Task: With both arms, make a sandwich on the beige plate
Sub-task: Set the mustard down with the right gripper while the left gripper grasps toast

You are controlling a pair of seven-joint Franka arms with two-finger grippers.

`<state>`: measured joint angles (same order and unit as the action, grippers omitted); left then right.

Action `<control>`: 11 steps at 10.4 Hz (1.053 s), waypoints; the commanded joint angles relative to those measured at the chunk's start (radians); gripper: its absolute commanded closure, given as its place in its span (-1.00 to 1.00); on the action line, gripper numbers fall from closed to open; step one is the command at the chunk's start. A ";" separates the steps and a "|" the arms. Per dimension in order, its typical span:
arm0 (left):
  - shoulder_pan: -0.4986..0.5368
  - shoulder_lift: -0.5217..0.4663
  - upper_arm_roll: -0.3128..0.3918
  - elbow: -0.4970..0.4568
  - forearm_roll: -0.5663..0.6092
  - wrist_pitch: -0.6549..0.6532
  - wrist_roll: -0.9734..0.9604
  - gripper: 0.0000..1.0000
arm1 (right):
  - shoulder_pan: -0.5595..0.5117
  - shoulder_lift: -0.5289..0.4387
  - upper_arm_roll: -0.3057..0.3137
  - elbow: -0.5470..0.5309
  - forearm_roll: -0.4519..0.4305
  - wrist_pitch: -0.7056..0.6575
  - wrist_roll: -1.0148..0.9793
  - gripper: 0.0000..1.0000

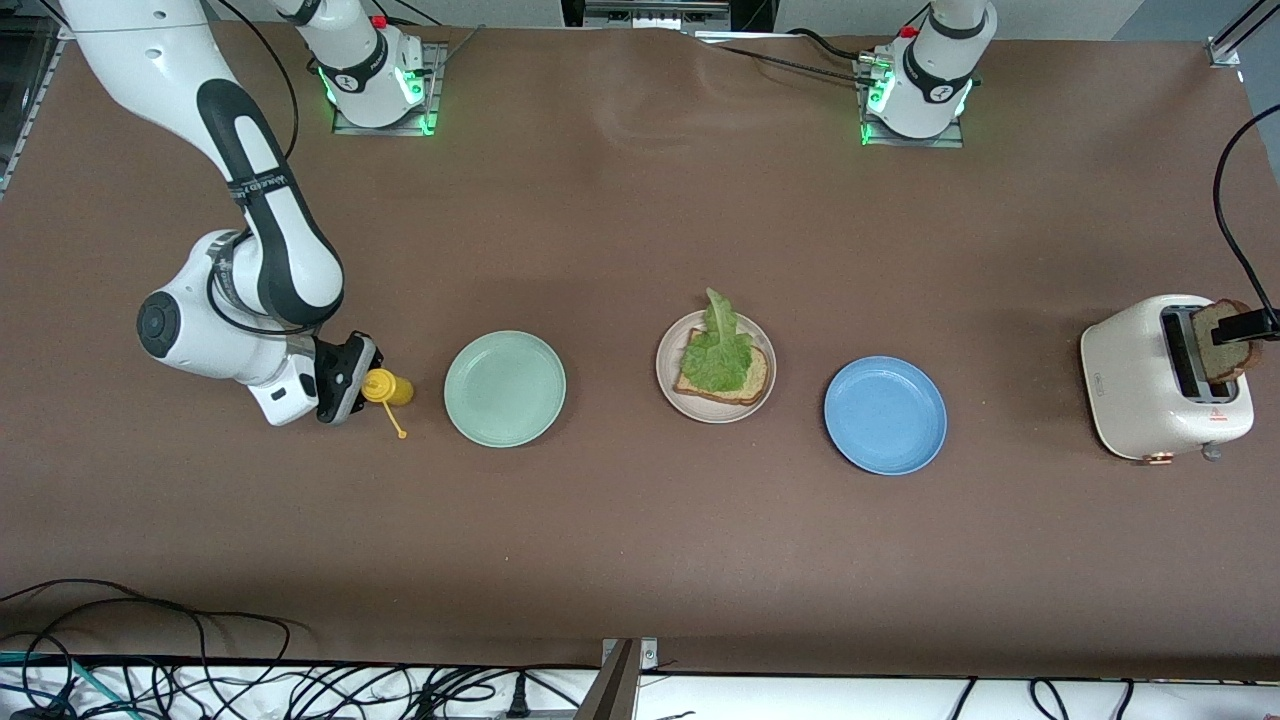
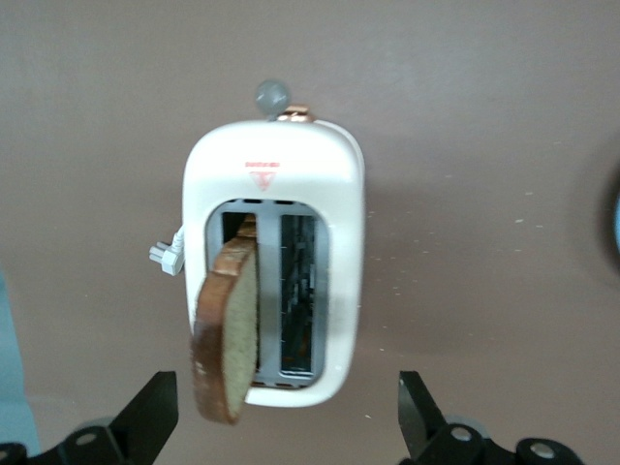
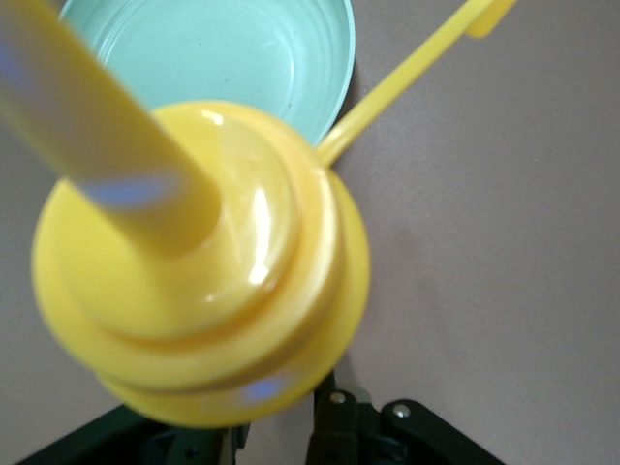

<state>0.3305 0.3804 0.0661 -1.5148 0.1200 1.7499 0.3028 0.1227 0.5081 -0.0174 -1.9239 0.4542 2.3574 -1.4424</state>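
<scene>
Showing the sandwich half built: one bread slice lies on the beige plate with a lettuce leaf spread over it, the leaf's stem end reaching over the plate's rim toward the arms' bases. The beige plate sits on the brown surface between the mint-green plate and the blue plate, both bare. The top slice is not yet in place.

My left pincer hangs over the white toaster at the left arm's end of the surface; its fingers stand wide apart to either side of the toaster and clasp nothing. A second bread slice leans up out of one slot, tilted, with the other slot vacant. A dark bar crosses this slice in the front view, though the wrist view shows my fingers apart from it.

My right pincer is low at the right arm's end, clamped on a yellow squeeze bottle just beside the mint-green plate; the bottle's tethered cap trails on its strap.

Judged from this, about half is done. What remains is to draw the slice from the toaster, carry it to the beige plate and lay it on the lettuce; whether the bottle's sauce has gone on I cannot tell.
</scene>
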 commanded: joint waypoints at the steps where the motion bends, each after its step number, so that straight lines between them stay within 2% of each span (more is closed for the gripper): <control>1: 0.030 0.053 -0.011 0.024 0.040 0.007 0.019 -1.00 | -0.018 0.024 0.033 0.013 0.031 0.048 -0.039 1.00; 2: 0.062 0.078 -0.012 0.024 0.038 0.007 0.024 -1.00 | -0.021 0.027 0.040 0.013 0.035 0.055 -0.039 1.00; 4: 0.070 0.106 -0.012 0.018 0.038 0.003 0.024 -0.93 | -0.023 0.030 0.045 0.014 0.038 0.056 -0.038 0.69; 5: 0.071 0.106 -0.011 0.007 0.038 -0.001 0.035 -0.23 | -0.026 0.032 0.045 0.014 0.038 0.056 -0.038 0.43; 6: 0.076 0.106 -0.011 0.004 0.038 -0.004 0.065 0.34 | -0.028 0.033 0.045 0.014 0.038 0.056 -0.038 0.33; 7: 0.078 0.106 -0.011 0.007 0.038 -0.004 0.073 0.67 | -0.029 0.033 0.045 0.014 0.038 0.051 -0.036 -0.35; 8: 0.084 0.104 -0.011 0.007 0.038 -0.004 0.073 1.00 | -0.032 0.032 0.045 0.014 0.038 0.046 -0.036 -0.48; 11: 0.084 0.097 -0.011 0.012 0.038 -0.006 0.073 1.00 | -0.038 0.017 0.043 0.014 0.043 0.040 -0.029 -0.76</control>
<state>0.4064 0.4904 0.0656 -1.5115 0.1206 1.7586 0.3592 0.1059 0.5353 0.0092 -1.9195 0.4681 2.4090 -1.4514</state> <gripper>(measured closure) 0.771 0.194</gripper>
